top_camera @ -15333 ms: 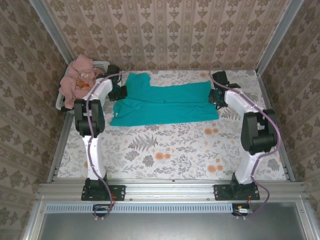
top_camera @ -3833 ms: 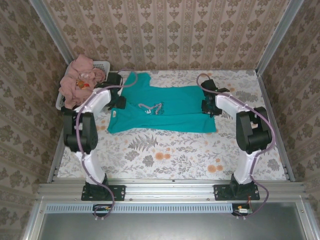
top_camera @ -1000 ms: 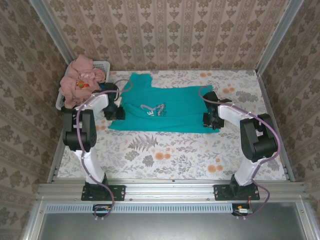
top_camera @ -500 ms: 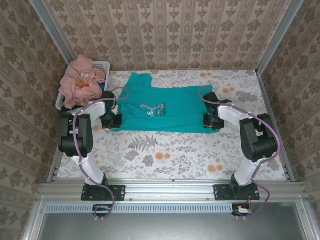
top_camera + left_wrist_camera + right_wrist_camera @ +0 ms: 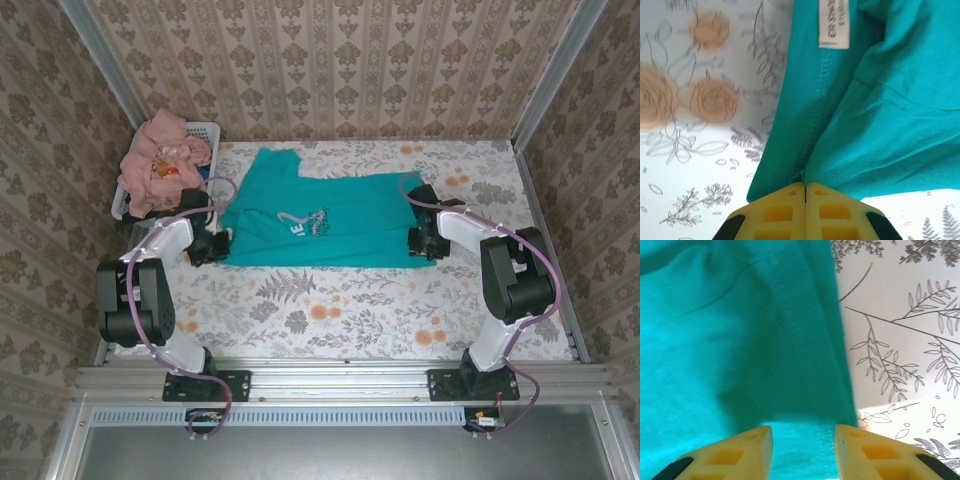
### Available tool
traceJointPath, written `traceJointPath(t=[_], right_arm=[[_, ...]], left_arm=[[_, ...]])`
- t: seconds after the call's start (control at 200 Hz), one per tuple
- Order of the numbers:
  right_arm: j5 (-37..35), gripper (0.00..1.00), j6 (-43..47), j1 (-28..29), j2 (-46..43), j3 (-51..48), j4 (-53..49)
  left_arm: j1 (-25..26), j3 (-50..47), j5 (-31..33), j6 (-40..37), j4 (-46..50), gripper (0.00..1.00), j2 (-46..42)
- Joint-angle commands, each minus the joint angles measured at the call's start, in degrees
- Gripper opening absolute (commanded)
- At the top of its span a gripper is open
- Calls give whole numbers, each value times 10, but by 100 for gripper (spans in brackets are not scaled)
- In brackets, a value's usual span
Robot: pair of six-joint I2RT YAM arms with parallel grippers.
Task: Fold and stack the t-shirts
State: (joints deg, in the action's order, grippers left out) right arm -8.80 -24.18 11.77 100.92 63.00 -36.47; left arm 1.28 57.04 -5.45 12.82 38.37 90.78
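Observation:
A teal-green t-shirt (image 5: 340, 222) with white lettering lies spread across the far half of the table, collar end to the left. My left gripper (image 5: 210, 247) is at its near-left corner, shut on the cloth. In the left wrist view the yellow fingertips (image 5: 790, 192) meet on a seam of the teal t-shirt (image 5: 880, 125), below a white label (image 5: 834, 25). My right gripper (image 5: 420, 243) stands open at the shirt's near-right corner. In the right wrist view the right gripper (image 5: 803, 432) straddles the hem of the teal t-shirt (image 5: 740, 340) without pinching it. Salmon-pink t-shirts (image 5: 158, 160) are heaped in the basket.
The white slotted laundry basket (image 5: 205, 130) stands at the far left corner, close behind the left arm. The floral tablecloth (image 5: 340, 310) lies bare along the near half. Patterned walls close in the table at the back and both sides.
My left gripper has shut on the teal shirt's near-left corner and drawn it left and toward the near edge. The left arm swung outward. The right gripper has hardly moved.

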Motion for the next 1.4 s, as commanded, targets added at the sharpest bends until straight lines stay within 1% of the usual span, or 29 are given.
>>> traceJointPath(t=[0.0, 0.065, 0.09, 0.145, 0.185, 0.25, 0.315, 0.35, 0.435, 0.51, 0.545, 0.59, 0.63, 0.675, 0.715, 0.77, 0.88, 0.99, 1.035, 1.135, 1.2, 1.28, 1.395], right_arm=[[-20, 39, -3, -15, -19, -19, -24], [-15, 39, 0, -19, -29, -27, -18], [-13, 39, 1, -18, -32, -30, -17], [-1, 39, 5, -18, -35, -32, -14], [11, 39, 7, -18, -40, -33, -12], [17, 39, 7, -15, -52, -32, -16], [14, 39, 5, -4, -68, -26, -21], [15, 40, 1, 3, -77, -23, -17], [45, 41, -3, 20, -81, -20, 14], [61, 41, -9, 25, -51, -1, 29], [61, 41, -8, 24, -29, 19, 26], [52, 41, -6, 24, 3, 52, 17], [45, 41, -1, 20, 32, 83, 9], [44, 40, 1, 14, 65, 120, -1], [42, 40, 1, 7, 90, 148, -10], [39, 40, -2, -7, 129, 179, -31], [36, 40, -4, -31, 169, 206, -47], [19, 40, -4, -47, 163, 205, -54], [12, 42, -2, -49, 149, 199, -53], [-2, 43, -2, -47, 108, 179, -56], [0, 44, -2, -34, 74, 152, -44], [0, 46, -7, -5, 41, 117, -24], [29, 46, -22, 33, 34, 76, 2]], left_arm=[[-18, -29, -12, 20, 3, 0, -11], [-21, -39, -11, 26, 5, 0, -9], [-21, -41, -12, 27, 5, 6, -7], [-20, -45, -16, 28, 4, 14, 0], [-20, -49, -13, 30, 2, 24, 0], [-21, -41, -4, 28, 10, 26, -3], [-16, -20, 19, 27, 33, 30, -13], [-10, -4, 42, 25, 48, 33, -21], [20, 39, 86, 21, 70, 41, -31], [62, 81, 110, 18, 71, 42, -9], [83, 105, 109, 14, 69, 42, 15], [106, 136, 89, 13, 63, 42, 51], [118, 153, 54, 9, 43, 41, 81], [124, 165, 18, 10, 19, 40, 113], [124, 172, 4, 11, -1, 40, 138], [120, 193, 5, 8, -8, 40, 176], [111, 256, 18, -14, 11, 37, 249], [106, 311, 37, -30, 25, 38, 290], [106, 328, 42, -35, 36, 38, 300], [107, 345, 48, -40, 42, 40, 300], [109, 347, 52, -40, 47, 40, 289], [119, 338, 66, -41, 48, 42, 261], [144, 292, 89, -33, 42, 44, 199]])
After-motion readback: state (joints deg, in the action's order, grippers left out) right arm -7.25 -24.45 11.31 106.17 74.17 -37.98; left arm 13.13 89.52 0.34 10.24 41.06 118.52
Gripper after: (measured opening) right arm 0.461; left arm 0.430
